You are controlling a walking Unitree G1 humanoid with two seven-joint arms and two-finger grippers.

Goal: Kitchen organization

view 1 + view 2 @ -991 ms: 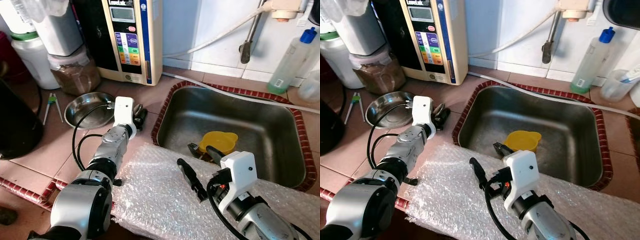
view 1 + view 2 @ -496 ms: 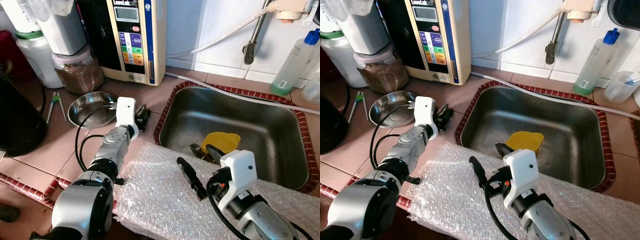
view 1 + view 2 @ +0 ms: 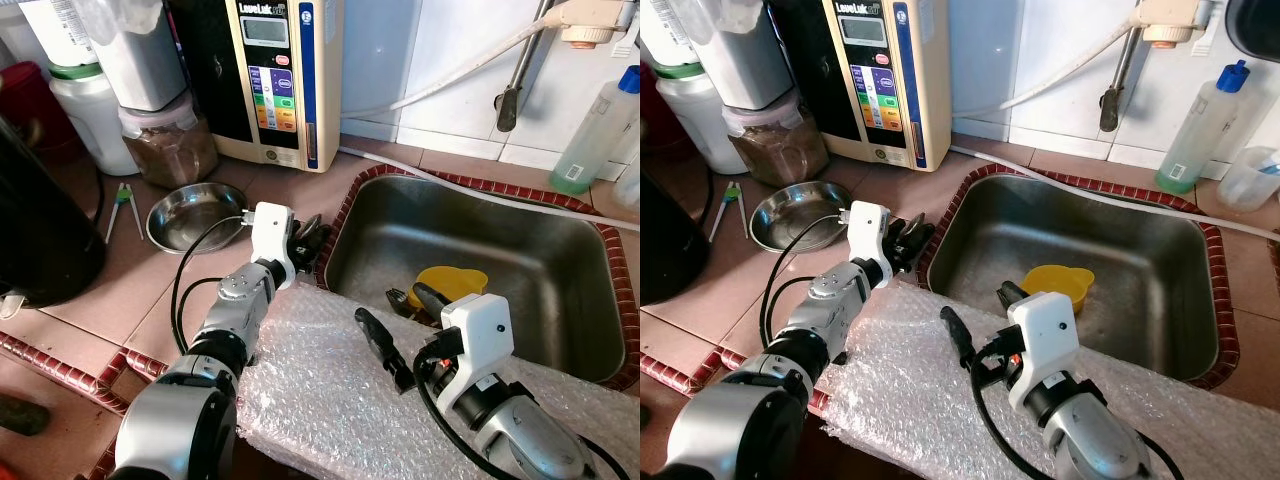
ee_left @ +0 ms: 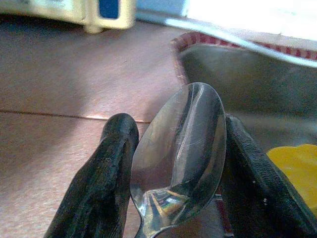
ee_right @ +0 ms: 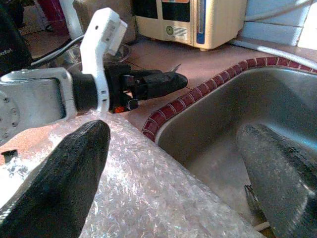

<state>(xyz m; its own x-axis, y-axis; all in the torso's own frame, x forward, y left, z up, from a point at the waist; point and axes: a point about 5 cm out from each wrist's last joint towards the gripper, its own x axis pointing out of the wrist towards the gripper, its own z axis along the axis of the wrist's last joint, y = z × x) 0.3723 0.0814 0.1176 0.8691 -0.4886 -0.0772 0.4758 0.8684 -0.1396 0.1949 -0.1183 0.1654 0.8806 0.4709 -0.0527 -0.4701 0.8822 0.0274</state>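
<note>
My left gripper (image 3: 311, 240) is shut on a metal spoon (image 4: 181, 148), whose bowl sticks out between the two black fingers. It hovers over the tiled counter, just left of the steel sink's (image 3: 520, 235) red-tiled left rim. A yellow cup (image 3: 452, 283) lies in the sink near its front wall. My right gripper (image 3: 405, 325) is open, with nothing between its fingers, over a sheet of bubble wrap (image 3: 320, 395) at the sink's near edge. The right wrist view shows the left gripper (image 5: 163, 79) across the bubble wrap.
A small steel bowl (image 3: 195, 215) sits on the counter left of the left gripper. Behind it stand a beige water machine (image 3: 285, 80), a jar of brown powder (image 3: 165, 145) and a white container (image 3: 90, 120). A dark appliance (image 3: 40, 230) fills the far left. A plastic bottle (image 3: 592, 130) stands behind the sink.
The camera has shifted a little. My left gripper has moved slightly right with the spoon, closer to the sink's left rim. The right gripper holds its place.
</note>
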